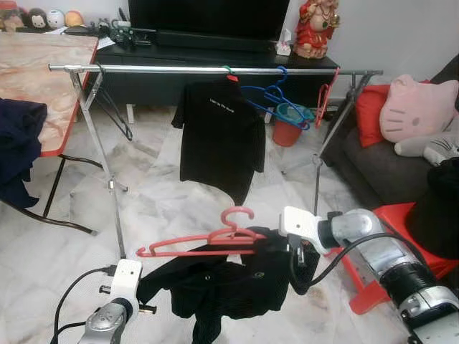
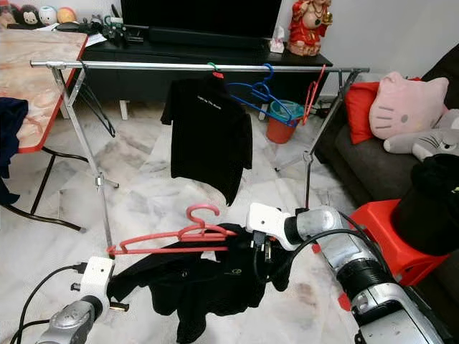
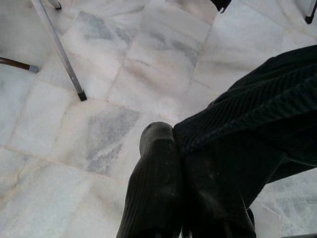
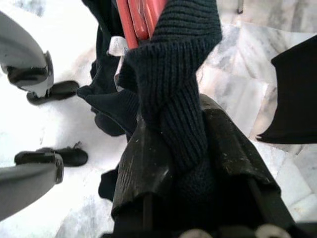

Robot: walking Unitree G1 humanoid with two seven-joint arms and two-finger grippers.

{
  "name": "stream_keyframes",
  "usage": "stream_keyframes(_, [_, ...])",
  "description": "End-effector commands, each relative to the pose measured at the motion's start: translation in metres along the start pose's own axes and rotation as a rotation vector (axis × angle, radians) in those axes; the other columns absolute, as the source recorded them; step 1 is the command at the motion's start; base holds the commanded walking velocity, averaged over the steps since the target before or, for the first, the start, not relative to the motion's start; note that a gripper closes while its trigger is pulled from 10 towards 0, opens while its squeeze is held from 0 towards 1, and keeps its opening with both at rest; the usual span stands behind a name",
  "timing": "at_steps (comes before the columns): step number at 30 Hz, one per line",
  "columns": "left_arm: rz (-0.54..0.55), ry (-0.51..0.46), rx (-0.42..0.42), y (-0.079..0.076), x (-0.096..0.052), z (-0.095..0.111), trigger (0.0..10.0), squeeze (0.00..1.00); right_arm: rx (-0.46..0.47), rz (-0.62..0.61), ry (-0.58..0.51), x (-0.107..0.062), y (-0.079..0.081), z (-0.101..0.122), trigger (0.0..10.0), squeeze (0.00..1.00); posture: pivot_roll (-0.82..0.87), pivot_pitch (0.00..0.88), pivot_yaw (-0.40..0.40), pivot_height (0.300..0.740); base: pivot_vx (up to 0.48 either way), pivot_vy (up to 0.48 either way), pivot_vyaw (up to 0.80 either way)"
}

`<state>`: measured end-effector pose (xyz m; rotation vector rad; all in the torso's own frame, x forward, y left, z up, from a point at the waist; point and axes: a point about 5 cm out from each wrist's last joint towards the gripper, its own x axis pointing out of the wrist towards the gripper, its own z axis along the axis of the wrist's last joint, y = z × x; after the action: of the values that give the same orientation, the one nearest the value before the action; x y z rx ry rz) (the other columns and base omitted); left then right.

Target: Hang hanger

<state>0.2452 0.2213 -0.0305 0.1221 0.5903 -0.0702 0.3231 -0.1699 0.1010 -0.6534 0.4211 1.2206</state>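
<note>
A pink-red hanger [image 1: 208, 240] is only partly inside a black knit garment [image 1: 222, 287] and hangs low over the floor in front of me. My right gripper [image 4: 173, 124] is shut on a bunched fold of the garment just below the hanger's red bars [image 4: 141, 17], at the hanger's right end. My left gripper [image 3: 177, 141] is shut on the garment's lower left edge; the cloth covers one finger. Beyond stands the silver clothes rail [image 1: 215, 69], which holds a black T-shirt [image 1: 219, 132], blue hangers [image 1: 276, 100], a red hanger [image 1: 323, 97] and a black hanger [image 1: 111, 107].
A marble-topped table [image 1: 43, 72] with a dark cloth [image 1: 18, 150] draped on it stands at the left. At the right are a sofa [image 1: 373, 165] with a pink cushion [image 1: 416, 107] and a red stool [image 1: 401, 215]. A red bucket [image 1: 287, 130] and a TV cabinet [image 1: 215, 50] stand behind the rail.
</note>
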Motion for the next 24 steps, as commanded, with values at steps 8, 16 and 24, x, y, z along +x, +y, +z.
stream_keyframes(8, [0.118, 0.113, -0.056, 0.022, -0.011, -0.024, 10.0, 0.0, 0.123, -0.036, -0.076, -0.057, -0.01, -0.02, 0.0, 0.0, 0.01, 0.0, -0.158, 0.74, 0.0, 0.0, 0.0])
stream_keyframes(16, [0.11, 0.127, -0.055, 0.021, -0.012, -0.026, 10.0, 0.0, 0.17, 0.059, -0.043, -0.065, 0.004, -0.036, 0.0, 0.0, 0.0, 0.0, -0.151, 0.74, 0.0, 0.0, 0.0])
stream_keyframes(24, [0.108, 0.14, -0.042, 0.024, -0.012, -0.026, 10.0, 0.0, 0.089, 0.01, 0.268, -0.073, 0.007, -0.064, 0.0, 0.0, 0.0, 0.0, -0.141, 0.74, 0.0, 0.0, 0.0])
